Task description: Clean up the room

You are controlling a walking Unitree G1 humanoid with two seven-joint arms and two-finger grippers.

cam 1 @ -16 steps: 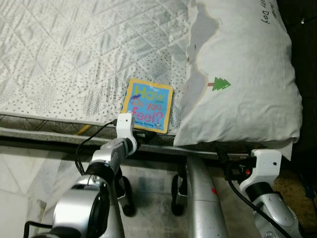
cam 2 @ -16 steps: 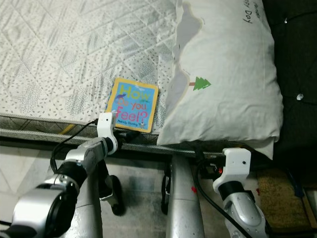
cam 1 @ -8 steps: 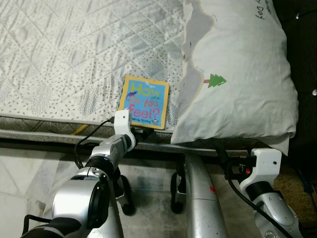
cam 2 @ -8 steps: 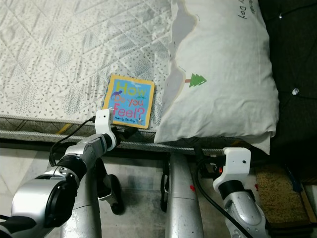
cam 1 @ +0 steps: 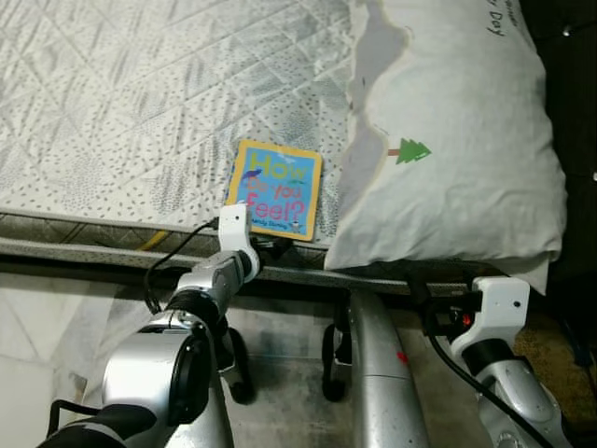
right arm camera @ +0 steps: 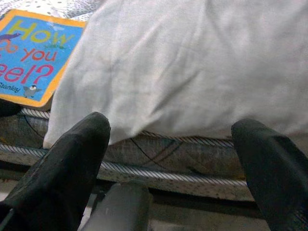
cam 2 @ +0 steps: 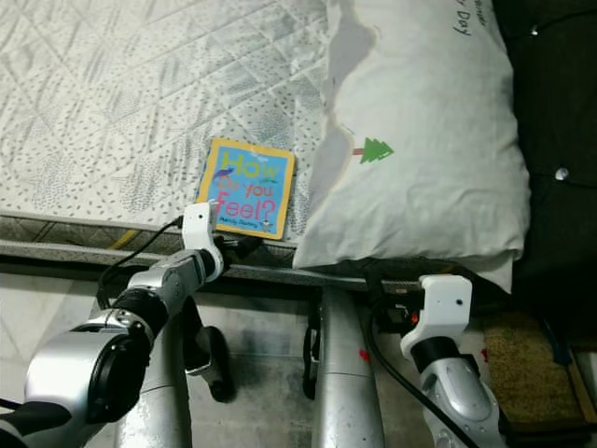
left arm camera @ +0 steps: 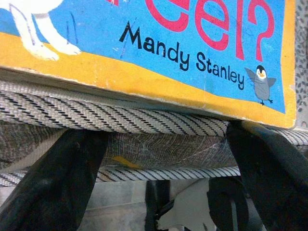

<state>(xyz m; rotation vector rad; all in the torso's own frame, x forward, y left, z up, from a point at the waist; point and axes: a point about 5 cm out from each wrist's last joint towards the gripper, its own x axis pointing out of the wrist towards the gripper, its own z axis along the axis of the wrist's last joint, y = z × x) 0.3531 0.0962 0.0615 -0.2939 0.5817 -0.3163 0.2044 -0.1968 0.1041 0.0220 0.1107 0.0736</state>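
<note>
Left wrist view: the left claw [left arm camera: 159, 178] has its fingers spread apart at the mattress edge [left arm camera: 144, 122], and the book [cam 1: 275, 189] lies flat just beyond them, long axis running away from the robot. The right claw [right arm camera: 168, 168], fingers also apart, faces the pillow [cam 1: 448, 140] further right, so the left is nearer.

Book [cam 1: 275, 189] cover "How do you feel?", "Mandy Stanley", pillow [cam 1: 457, 140] "Day"

My left tool [left arm camera: 159, 178] finger bases cropped by the frame, book [cam 1: 275, 189] title cut off up close, pillow [cam 1: 448, 140] lettering clipped at the top edge
</note>
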